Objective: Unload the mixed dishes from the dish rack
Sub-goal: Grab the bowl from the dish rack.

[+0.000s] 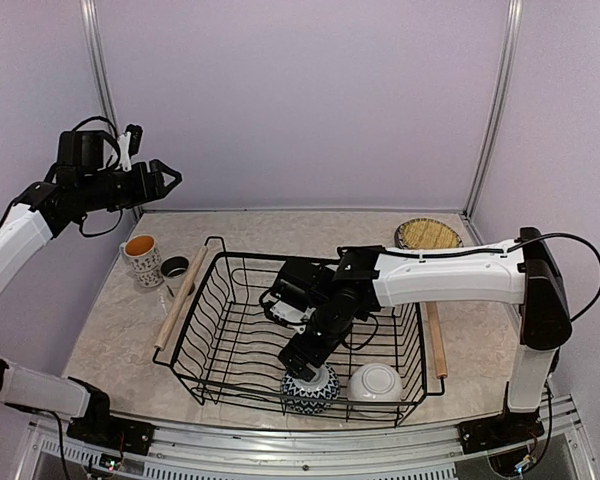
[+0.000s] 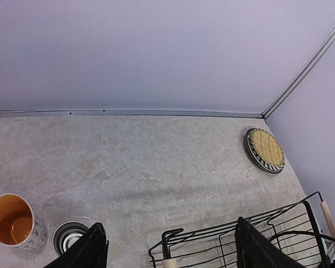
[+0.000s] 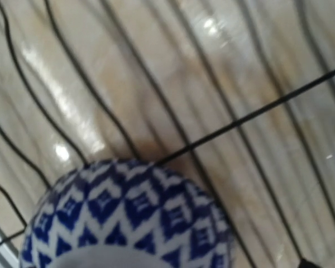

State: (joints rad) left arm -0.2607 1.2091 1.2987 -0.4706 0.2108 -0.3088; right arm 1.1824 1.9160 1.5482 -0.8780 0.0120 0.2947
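At the middle of the beige marbled table, in the top view, stands the black wire dish rack; plain lavender walls close the table in on three sides, with metal uprights in the far corners. In the rack's near end the blue-patterned bowl lies upside down, the white bowl just beside it. The right gripper reaches down onto the blue bowl, its fingers wide apart. The left gripper hangs high over the table's far left. Below it stand the tall patterned cup with orange inside and a smaller cup. The round woven yellow mat lies at the far right corner.

In the left wrist view the fingers stand well apart and empty; the mat rests on a striped plate.

In the right wrist view the blue bowl fills the lower frame; the rack's wires cross the glossy table, which reflects bright lights.
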